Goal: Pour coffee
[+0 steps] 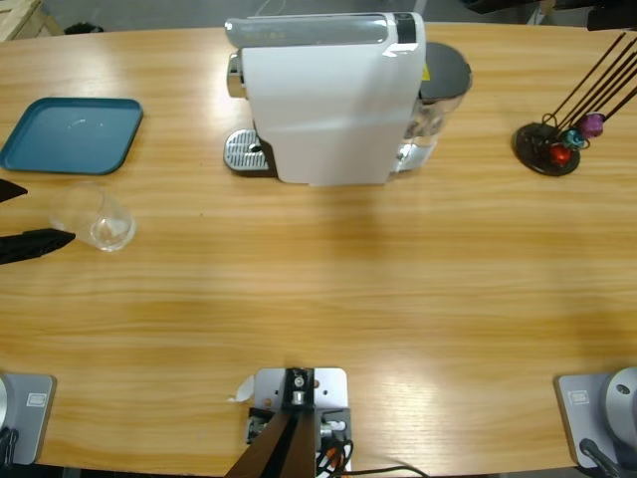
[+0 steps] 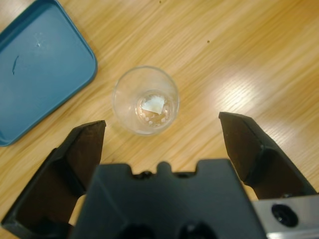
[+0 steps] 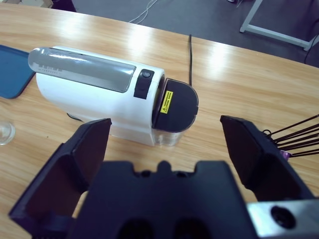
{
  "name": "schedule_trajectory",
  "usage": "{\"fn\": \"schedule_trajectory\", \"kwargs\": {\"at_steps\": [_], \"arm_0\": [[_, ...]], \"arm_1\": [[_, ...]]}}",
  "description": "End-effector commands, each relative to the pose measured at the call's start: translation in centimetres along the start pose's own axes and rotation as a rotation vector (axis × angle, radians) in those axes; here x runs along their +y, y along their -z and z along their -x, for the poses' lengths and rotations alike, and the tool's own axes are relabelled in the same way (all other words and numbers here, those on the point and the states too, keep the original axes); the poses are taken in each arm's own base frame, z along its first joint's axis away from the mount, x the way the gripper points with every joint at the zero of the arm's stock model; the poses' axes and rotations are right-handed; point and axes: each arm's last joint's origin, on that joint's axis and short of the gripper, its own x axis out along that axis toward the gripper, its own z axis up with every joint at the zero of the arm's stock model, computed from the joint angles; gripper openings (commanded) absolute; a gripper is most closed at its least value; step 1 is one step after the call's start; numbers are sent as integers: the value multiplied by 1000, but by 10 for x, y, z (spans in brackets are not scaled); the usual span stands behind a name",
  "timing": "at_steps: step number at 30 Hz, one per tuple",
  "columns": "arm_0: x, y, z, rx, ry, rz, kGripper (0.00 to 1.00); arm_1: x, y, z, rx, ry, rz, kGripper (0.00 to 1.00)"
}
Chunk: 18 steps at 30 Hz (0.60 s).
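Left gripper (image 2: 162,134) hovers over a clear glass (image 2: 145,100), fingers spread wide and holding nothing.
The glass stands on the wooden surface (image 1: 328,269) at the frame's left, just below the blue tray (image 1: 72,133); no coffee is discernible inside. The right gripper (image 3: 164,144), fingers also wide, faces the white coffee machine (image 3: 99,94).

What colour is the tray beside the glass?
The tray is teal blue, clearest in the left wrist view.
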Motion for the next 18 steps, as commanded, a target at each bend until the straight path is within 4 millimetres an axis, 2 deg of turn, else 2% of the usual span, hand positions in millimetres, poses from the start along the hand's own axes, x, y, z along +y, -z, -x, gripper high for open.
{"fn": "schedule_trajectory", "kwargs": {"at_steps": [1,18], "arm_0": [[9,10,-17,77,-22,45,996],[15,4,-57,186,26,-11,996]], "arm_1": [[5,21,-19,39,41,58,1000],[3,27,-32,45,59,40,1000]]}}
